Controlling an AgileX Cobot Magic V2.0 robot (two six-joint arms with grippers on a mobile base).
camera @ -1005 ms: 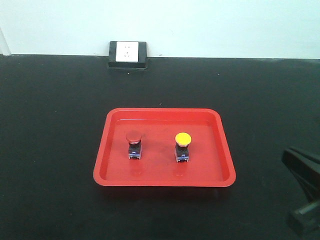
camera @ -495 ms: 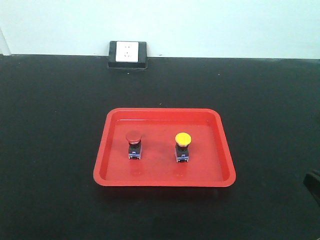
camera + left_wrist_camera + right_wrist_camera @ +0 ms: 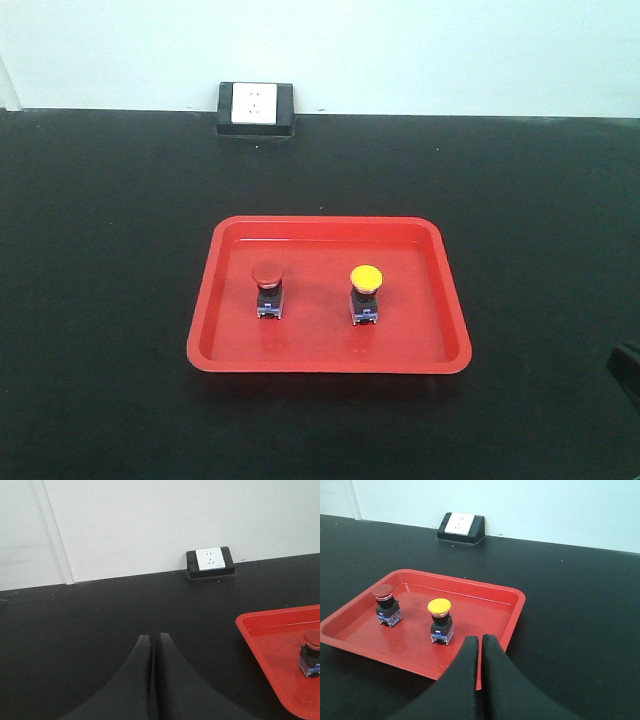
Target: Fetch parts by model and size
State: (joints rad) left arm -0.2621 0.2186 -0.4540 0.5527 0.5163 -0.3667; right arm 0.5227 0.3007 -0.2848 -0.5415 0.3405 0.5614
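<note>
Looking at it from the big stuff down: the black desk (image 3: pixel 100 300) takes up nearly the whole front view, with a wall socket block (image 3: pixel 255 108) at its far edge against the wall. Sitting mid-desk is the red tray (image 3: pixel 215 340), and both parts stand upright in it, clearly apart from each other. The red-capped switch (image 3: pixel 267 288) is on the left half and the yellow-capped switch (image 3: pixel 365 293) is on the right, each with a bare tray floor around it.

On the arms, the right gripper (image 3: pixel 481 650) has its fingers pressed together, empty, hanging well to the right of the tray. The left gripper (image 3: pixel 155 647) is closed up too, holding nothing, off to the left of the tray over bare desk.

My guess is both parts are already where they belong and this step is just getting the arms home, though I can't rule out a pick being next. If it's a retreat, I'd keep the right one out to the side, so it doesn't clip the rim and jolt the tray. If it's a pick, spread the fingers first, then come down around the dark body under the cap, not the rounded cap.
</note>
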